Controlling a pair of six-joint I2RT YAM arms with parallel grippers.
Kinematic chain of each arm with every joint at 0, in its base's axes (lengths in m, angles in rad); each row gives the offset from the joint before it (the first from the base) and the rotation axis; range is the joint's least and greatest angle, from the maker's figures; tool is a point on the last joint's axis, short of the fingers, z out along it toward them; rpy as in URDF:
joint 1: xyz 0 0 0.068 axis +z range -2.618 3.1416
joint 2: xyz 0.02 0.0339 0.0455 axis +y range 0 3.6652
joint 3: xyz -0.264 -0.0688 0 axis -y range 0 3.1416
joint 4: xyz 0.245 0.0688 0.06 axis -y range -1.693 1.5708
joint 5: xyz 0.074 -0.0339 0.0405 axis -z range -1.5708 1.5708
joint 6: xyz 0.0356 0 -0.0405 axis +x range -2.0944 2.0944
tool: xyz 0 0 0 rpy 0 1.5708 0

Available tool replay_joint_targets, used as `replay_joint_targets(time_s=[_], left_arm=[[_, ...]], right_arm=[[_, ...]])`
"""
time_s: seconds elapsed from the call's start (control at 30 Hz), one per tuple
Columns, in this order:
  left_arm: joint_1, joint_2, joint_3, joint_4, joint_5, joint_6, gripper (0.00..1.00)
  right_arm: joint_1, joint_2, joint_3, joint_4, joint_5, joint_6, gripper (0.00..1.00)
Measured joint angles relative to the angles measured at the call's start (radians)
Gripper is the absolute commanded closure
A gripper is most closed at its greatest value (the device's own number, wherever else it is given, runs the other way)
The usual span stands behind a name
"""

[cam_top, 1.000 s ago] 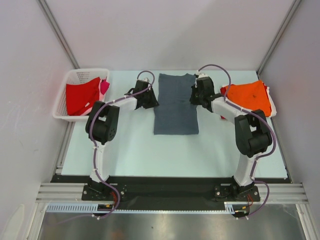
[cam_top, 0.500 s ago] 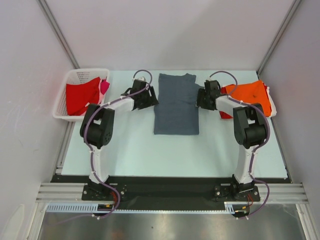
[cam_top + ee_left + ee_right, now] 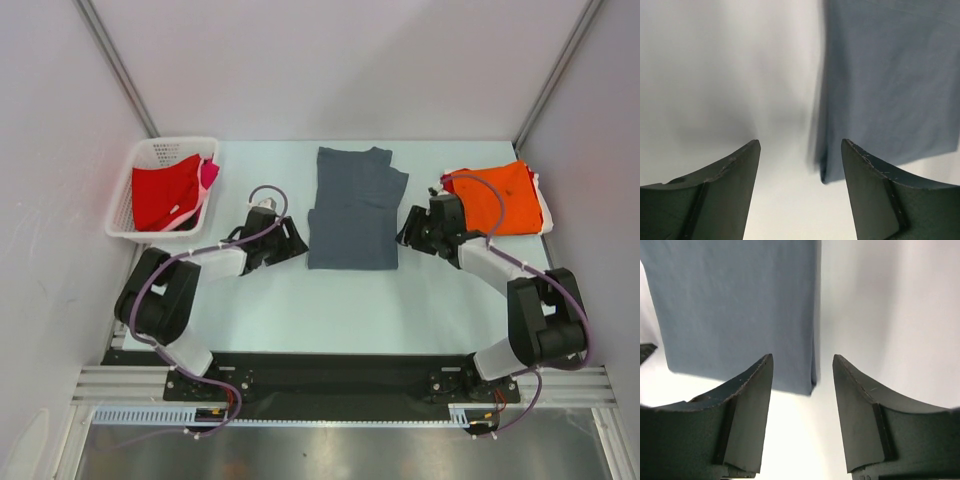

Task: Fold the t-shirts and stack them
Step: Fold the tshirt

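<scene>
Hovering open and empty, left gripper (image 3: 800, 145) and right gripper (image 3: 802, 357) flank the long-folded dark slate-grey cloth t-shirt (image 3: 352, 215), flat on the pale table (image 3: 270, 300). I'd worry about pinching just the top layer, so the fold skews.

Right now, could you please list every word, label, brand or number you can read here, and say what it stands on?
No text can be read in any view. The dark slate-grey cloth t-shirt, the bright orange cloth t-shirt, the red cloth t-shirt and the white plastic lattice basket all look plain, with no print, label or number visible.
</scene>
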Motion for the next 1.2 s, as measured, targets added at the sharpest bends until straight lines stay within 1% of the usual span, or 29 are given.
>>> replay_joint_targets(time_s=[0.17, 0.23, 0.37, 0.47, 0.6, 0.67, 0.73, 0.87, 0.93, 0.97, 1.03, 1.07, 1.1, 1.2], left_arm=[[-0.026, -0.048, -0.106, 0.12, 0.048, -0.043, 0.33], [-0.027, -0.05, -0.123, 0.154, 0.064, -0.058, 0.33], [-0.031, -0.049, -0.138, 0.181, 0.085, -0.071, 0.39], [-0.034, -0.047, -0.148, 0.193, 0.096, -0.077, 0.45], [-0.036, -0.032, -0.153, 0.216, 0.116, -0.086, 0.48], [-0.036, -0.025, -0.154, 0.227, 0.125, -0.093, 0.52], [-0.036, -0.018, -0.154, 0.235, 0.133, -0.096, 0.53], [-0.038, -0.009, -0.154, 0.246, 0.14, -0.102, 0.54], [-0.039, -0.003, -0.154, 0.255, 0.146, -0.103, 0.54], [-0.039, 0.001, -0.154, 0.262, 0.152, -0.104, 0.55], [-0.041, 0.009, -0.154, 0.274, 0.161, -0.11, 0.56], [-0.043, 0.013, -0.154, 0.28, 0.164, -0.113, 0.57], [-0.045, 0.016, -0.153, 0.285, 0.167, -0.116, 0.58], [-0.053, 0.031, -0.153, 0.297, 0.173, -0.132, 0.79]], right_arm=[[-0.003, -0.017, -0.098, 0.01, -0.076, 0.021, 0.48], [-0.006, -0.018, -0.142, 0.03, -0.107, 0.026, 0.5], [-0.015, -0.015, -0.213, 0.082, -0.174, 0.041, 0.55], [-0.023, 0.003, -0.216, 0.117, -0.206, 0.05, 0.59], [-0.027, 0.027, -0.216, 0.153, -0.236, 0.059, 0.6], [-0.029, 0.037, -0.216, 0.169, -0.246, 0.063, 0.62], [-0.029, 0.046, -0.216, 0.182, -0.253, 0.068, 0.64], [-0.029, 0.068, -0.21, 0.2, -0.266, 0.069, 0.74], [-0.029, 0.073, -0.209, 0.201, -0.268, 0.069, 0.76], [-0.029, 0.074, -0.209, 0.201, -0.268, 0.069, 0.83], [-0.029, 0.074, -0.209, 0.201, -0.268, 0.066, 0.88], [-0.029, 0.074, -0.209, 0.201, -0.268, 0.066, 0.97], [-0.029, 0.074, -0.209, 0.201, -0.268, 0.063, 1.0], [-0.029, 0.074, -0.209, 0.202, -0.268, 0.066, 1.0]])
